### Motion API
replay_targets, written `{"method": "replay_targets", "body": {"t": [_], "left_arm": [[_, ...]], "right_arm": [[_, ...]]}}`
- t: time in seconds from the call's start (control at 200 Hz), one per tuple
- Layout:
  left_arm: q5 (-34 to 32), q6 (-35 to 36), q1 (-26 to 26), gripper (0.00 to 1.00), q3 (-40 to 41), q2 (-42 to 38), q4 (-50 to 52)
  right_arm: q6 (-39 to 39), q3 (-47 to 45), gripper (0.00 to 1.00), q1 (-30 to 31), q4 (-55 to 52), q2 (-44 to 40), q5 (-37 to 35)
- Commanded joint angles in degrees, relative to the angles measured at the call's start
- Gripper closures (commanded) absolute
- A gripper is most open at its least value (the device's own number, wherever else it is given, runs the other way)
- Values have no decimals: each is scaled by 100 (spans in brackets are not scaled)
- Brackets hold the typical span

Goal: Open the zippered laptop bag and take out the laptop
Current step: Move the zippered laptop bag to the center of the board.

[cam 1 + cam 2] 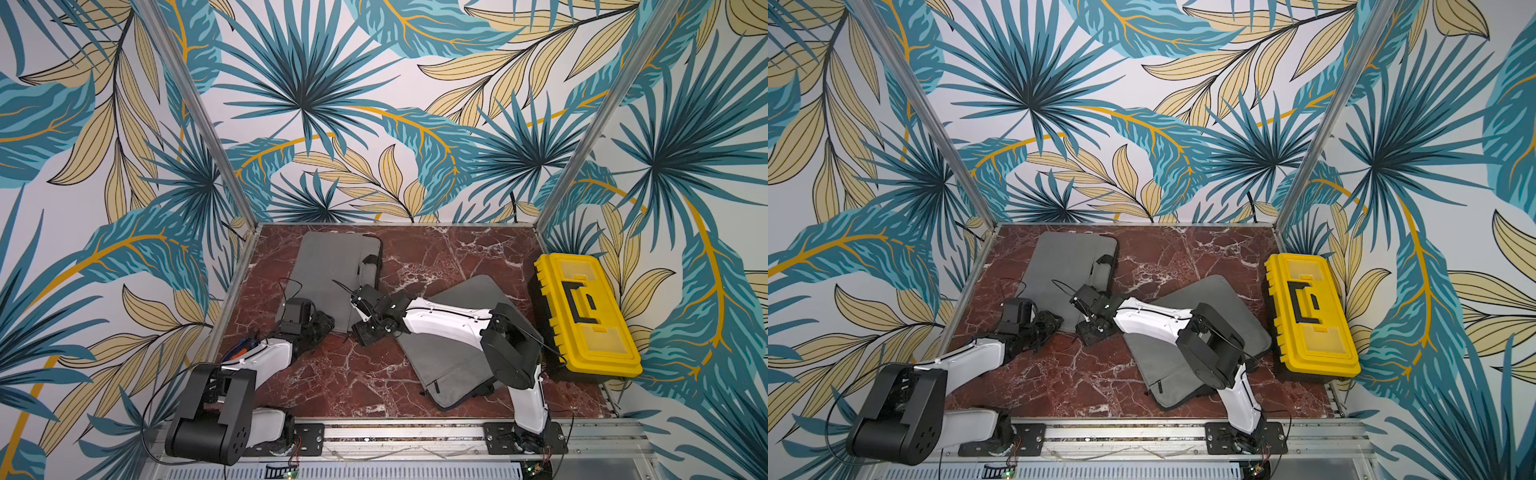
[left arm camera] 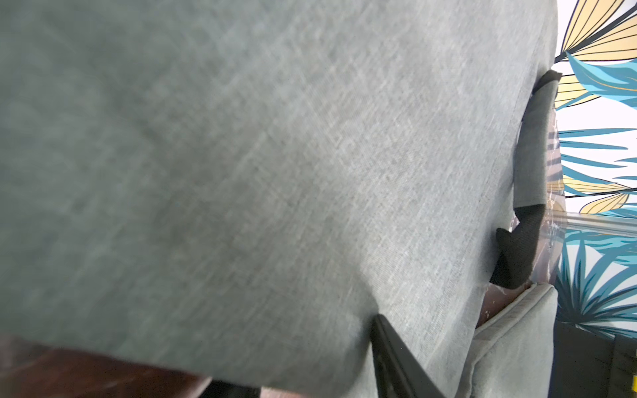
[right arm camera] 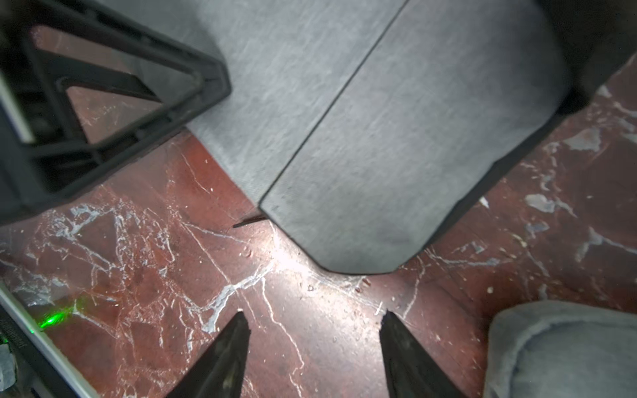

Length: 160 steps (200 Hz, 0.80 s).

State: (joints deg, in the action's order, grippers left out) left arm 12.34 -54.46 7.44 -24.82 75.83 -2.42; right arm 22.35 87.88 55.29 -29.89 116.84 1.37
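A grey laptop bag lies at the back left of the red marble table, its handle on its right edge. My left gripper sits at the bag's near corner. In the left wrist view grey fabric fills the frame; one black finger lies on it and the other finger is hidden. My right gripper hovers open over bare marble just off the same corner, nothing between its fingers. The laptop is hidden.
A second grey bag lies under my right arm, its zip pull toward the front. A yellow toolbox stands at the right edge. Patterned walls close in three sides.
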Motion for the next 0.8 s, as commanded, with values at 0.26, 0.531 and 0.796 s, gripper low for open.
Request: {"method": "replay_targets", "body": {"t": [0.26, 0.531, 0.796], "left_arm": [[-45, -222, 143, 54, -352, 488, -407], [-89, -245, 143, 55, -357, 469, -440], [-151, -258, 143, 55, -279, 361, -436]], "right_arm": [[-55, 464, 44, -17, -608, 428, -64], [-7, 599, 53, -101, -710, 603, -40], [-8, 678, 52, -148, -700, 722, 85]]}}
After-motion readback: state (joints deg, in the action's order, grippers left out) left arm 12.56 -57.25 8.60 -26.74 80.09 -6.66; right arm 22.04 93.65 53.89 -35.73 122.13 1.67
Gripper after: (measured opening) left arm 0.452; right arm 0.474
